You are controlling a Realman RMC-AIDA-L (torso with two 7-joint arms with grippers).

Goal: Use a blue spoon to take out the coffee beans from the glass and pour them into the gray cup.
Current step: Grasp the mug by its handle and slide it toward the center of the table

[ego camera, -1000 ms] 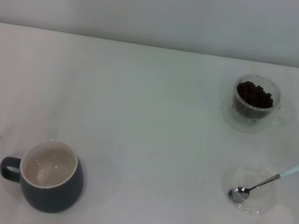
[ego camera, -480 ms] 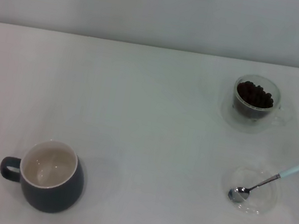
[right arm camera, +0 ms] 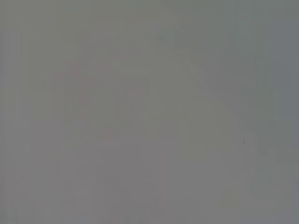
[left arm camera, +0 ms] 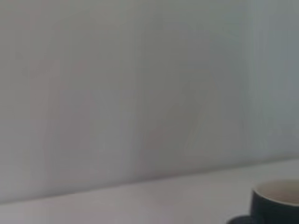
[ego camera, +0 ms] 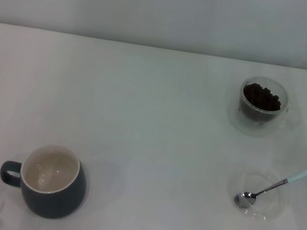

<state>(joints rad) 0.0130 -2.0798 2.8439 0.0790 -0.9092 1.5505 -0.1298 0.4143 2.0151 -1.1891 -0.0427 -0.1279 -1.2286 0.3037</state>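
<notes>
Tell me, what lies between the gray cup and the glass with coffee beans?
Nothing: in the head view only bare white table lies between the gray cup and the glass.

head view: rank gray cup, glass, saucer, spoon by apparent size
1. gray cup, though it sits nearest the camera.
2-3. saucer and glass: too alike to rank.
4. blue spoon: long but thin.
</notes>
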